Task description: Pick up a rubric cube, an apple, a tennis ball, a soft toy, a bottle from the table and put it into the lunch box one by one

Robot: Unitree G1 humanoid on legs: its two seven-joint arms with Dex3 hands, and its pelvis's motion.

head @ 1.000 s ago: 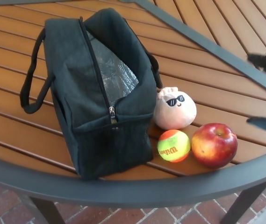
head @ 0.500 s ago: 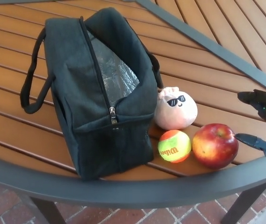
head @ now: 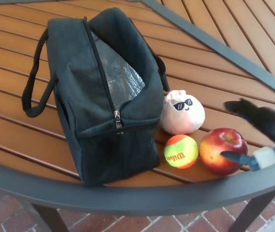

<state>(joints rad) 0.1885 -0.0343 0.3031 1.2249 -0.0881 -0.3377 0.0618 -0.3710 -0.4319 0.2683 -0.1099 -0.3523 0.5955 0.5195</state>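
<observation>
Counter [head: 26, 53] of orange-brown wooden slats with a dark grey metal rim carries four loose things: one bag, one toy, one ball, one fruit. No cube or bottle shows.

Landmark: one black fabric lunch box [head: 103, 101] with carry straps, zip open along its top, silver foil lining visible inside. What lies inside cannot be seen.

Just right of the lunch box, one pale pink round soft toy [head: 181, 112] with a printed sunglasses face, touching or nearly touching the bag's side. In front of the toy, toward the counter rim, one orange-and-green tennis ball [head: 180, 151] with printed lettering, close beside the lunch box's lower right corner. Right of the ball, touching or almost touching it, one red-and-yellow apple [head: 223, 149], stem dimple up.

One robot hand in view: the black right hand [head: 258, 135], entering from the picture's right edge, farther from the lunch box than the apple. Its fingers [head: 241, 107] are spread wide, one high beyond the apple, the lower one [head: 234, 157] lying across the apple's right flank. Nothing is gripped. Hand is motion-blurred. Left hand out of sight.

Edges: apple and ball sit near the counter's front rim. Bare slats lie left of and behind the lunch box.
</observation>
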